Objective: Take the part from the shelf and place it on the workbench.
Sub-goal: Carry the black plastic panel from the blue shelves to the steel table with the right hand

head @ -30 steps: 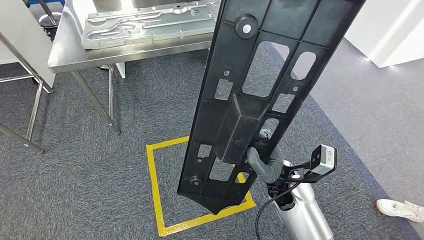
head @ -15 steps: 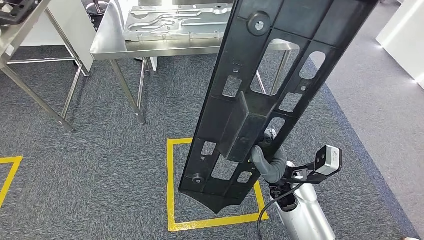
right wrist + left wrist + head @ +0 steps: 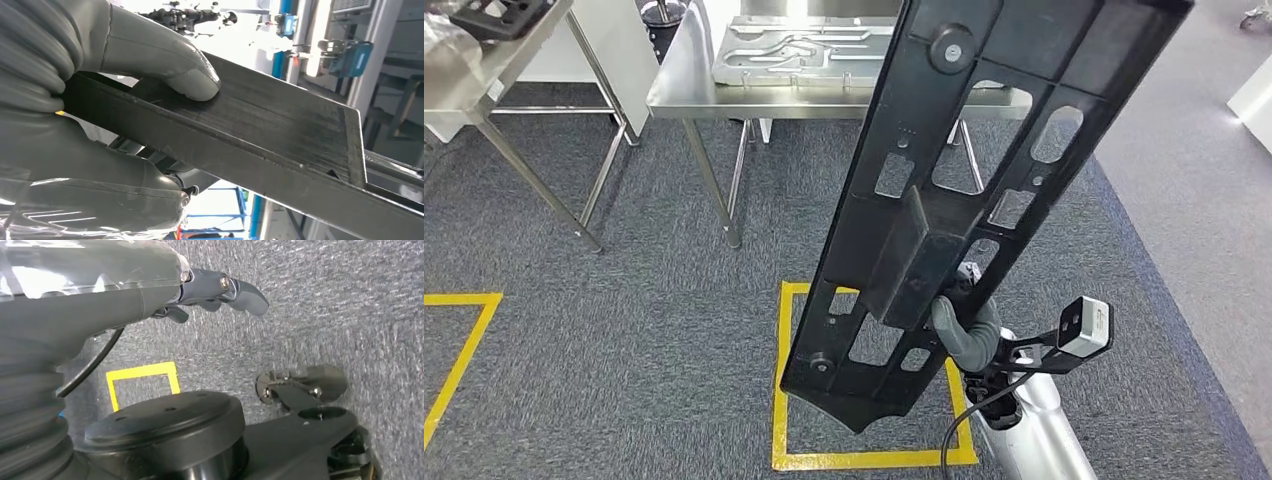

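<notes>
A long black plastic part (image 3: 944, 190), flat and ribbed with rectangular and oval cut-outs, stands nearly upright, tilted, gripped by the right hand (image 3: 964, 325) at a raised block near its lower end. Beyond the hand stands the steel workbench (image 3: 679, 95).

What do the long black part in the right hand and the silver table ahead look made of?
Long black part: likely moulded plastic, matte, with ribs and cut-outs. Silver table: probably stainless steel, with a brushed reflective top and thin metal legs. Right hand grips the part.
</notes>
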Robot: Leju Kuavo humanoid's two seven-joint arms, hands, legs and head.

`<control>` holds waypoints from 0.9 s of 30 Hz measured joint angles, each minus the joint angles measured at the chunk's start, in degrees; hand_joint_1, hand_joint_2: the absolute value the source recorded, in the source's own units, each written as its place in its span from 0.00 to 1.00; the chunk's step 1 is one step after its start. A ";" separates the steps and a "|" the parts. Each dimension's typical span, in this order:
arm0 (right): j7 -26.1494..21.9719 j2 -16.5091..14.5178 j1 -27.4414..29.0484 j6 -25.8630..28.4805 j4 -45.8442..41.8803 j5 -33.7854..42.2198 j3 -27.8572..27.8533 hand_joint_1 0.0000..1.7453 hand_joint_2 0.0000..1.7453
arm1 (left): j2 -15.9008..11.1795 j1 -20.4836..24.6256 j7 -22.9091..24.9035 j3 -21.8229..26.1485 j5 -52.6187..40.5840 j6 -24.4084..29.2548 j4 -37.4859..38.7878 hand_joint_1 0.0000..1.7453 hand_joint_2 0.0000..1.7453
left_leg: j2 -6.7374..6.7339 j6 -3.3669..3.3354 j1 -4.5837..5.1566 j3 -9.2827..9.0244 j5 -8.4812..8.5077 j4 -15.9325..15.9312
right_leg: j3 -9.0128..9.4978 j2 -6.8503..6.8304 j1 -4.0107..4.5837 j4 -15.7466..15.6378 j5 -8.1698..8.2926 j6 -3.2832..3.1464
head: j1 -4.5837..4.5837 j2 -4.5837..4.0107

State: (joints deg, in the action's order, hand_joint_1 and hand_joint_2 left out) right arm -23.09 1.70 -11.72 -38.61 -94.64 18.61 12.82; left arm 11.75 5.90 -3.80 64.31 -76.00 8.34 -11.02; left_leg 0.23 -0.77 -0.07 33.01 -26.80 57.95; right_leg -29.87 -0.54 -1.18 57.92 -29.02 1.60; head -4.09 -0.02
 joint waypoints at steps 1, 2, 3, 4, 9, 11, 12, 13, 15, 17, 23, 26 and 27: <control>-0.05 0.00 -0.13 -0.01 0.00 -0.07 0.03 1.00 1.00 | -0.05 -0.05 -0.12 0.01 0.09 0.07 0.00 0.00 1.00 | 0.13 -0.49 0.00 -0.63 -0.29 -0.27 | -0.15 0.00 -0.12 1.04 0.11 0.32 | 0.01 0.00; -0.14 0.00 -0.36 -0.02 -0.01 -0.10 0.04 1.00 1.00 | -0.08 -0.08 -0.26 0.02 0.17 0.13 0.00 0.00 1.00 | 0.24 -0.92 -0.02 -1.41 -0.59 -0.48 | -1.03 0.03 -0.20 2.97 0.16 0.53 | 0.00 0.00; -0.25 0.00 -0.62 0.00 -0.02 -0.11 0.06 1.00 1.00 | -0.11 -0.08 -0.39 0.03 0.23 0.19 0.00 0.00 1.00 | 0.32 -1.28 -0.02 -2.26 -0.98 -0.61 | -2.77 0.10 -0.23 5.85 -0.09 0.61 | 0.01 0.00; -0.32 0.00 -0.82 0.01 -0.02 -0.14 0.08 1.00 1.00 | -0.13 -0.09 -0.49 0.03 0.24 0.26 0.00 0.00 1.00 | 0.30 -1.53 0.00 -2.90 -1.46 -0.71 | -5.22 0.19 -0.20 9.42 -0.62 0.63 | 0.01 0.00; -0.43 0.01 -0.96 0.08 0.21 -0.39 0.09 1.00 1.00 | -0.13 -0.33 -0.35 0.03 0.21 0.40 0.00 0.00 1.00 | 0.98 -1.59 0.09 -7.45 -5.14 -0.75 | -14.86 0.38 -0.05 14.38 -4.40 0.59 | 0.03 0.00; -0.43 0.13 -0.93 0.08 0.30 -0.43 0.07 1.00 1.00 | -0.05 -0.41 -0.04 0.04 0.19 0.40 0.02 0.00 1.00 | 0.95 -1.37 0.16 -9.74 -7.12 -0.74 | -14.62 -0.24 0.43 7.34 2.66 -0.09 | 0.02 0.00; -0.42 0.21 -0.94 0.07 0.37 -0.48 0.08 1.00 1.00 | 0.01 -0.42 0.13 0.04 0.19 0.41 0.03 0.00 1.00 | 0.89 -1.09 0.25 -10.57 -8.04 -0.95 | -14.40 -0.56 0.80 4.65 6.51 -0.53 | 0.07 0.00; -0.43 0.30 -0.93 0.06 0.42 -0.50 0.09 1.00 1.00 | 0.09 -0.46 0.32 0.05 0.18 0.42 0.05 0.00 1.00 | 0.71 -0.73 0.35 -11.32 -8.78 -1.44 | -14.22 -0.69 1.15 2.93 9.65 -0.95 | 0.08 0.00; -0.42 0.37 -1.04 0.05 0.46 -0.53 0.13 1.00 1.00 | 0.18 -0.49 0.56 0.05 0.14 0.49 0.05 0.00 1.00 | 0.35 0.21 0.43 -12.23 -8.45 -1.72 | -13.51 -0.08 1.33 2.09 10.28 -1.59 | 0.14 0.00; -0.43 0.43 -1.13 0.07 0.43 -0.46 0.07 1.00 1.00 | 0.18 -0.40 0.60 0.05 -0.06 0.55 0.05 0.00 1.00 | 0.02 0.74 0.26 -10.55 -5.91 2.66 | -11.74 0.71 1.04 0.93 9.44 -2.29 | 0.11 0.00; -0.18 0.48 -0.87 0.15 0.45 -0.38 0.03 1.00 1.00 | 0.13 -0.15 0.22 0.05 -0.48 0.58 0.05 0.00 1.00 | 0.00 2.24 -0.62 1.97 -14.57 14.04 | -5.33 3.04 0.71 -0.64 5.53 -2.78 | 0.09 0.00; -0.03 0.48 -0.60 0.30 0.42 -0.38 0.03 1.00 1.00 | 0.06 -0.17 0.16 0.05 -0.67 0.59 0.05 0.00 1.00 | 0.96 2.73 -1.26 2.74 -7.91 6.09 | -2.30 4.58 0.55 -0.47 3.32 -2.26 | 0.10 0.00; 0.02 0.48 -0.53 0.34 0.41 -0.39 0.03 1.00 1.00 | 0.05 -0.23 0.14 0.05 -0.69 0.59 0.06 0.00 1.00 | 1.49 2.64 -1.32 2.77 -3.53 3.42 | -1.74 5.11 0.51 -0.26 2.68 -1.98 | 0.10 0.00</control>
State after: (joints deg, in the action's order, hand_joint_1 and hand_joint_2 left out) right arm -23.07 2.19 -12.25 -38.27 -94.23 18.22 12.85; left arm 11.80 5.68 -3.66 64.37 -76.69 8.93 -10.96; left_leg 1.72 1.86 -1.39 35.78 -30.33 61.37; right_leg -31.61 4.57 -0.67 57.66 -26.35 -0.38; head -3.99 -0.02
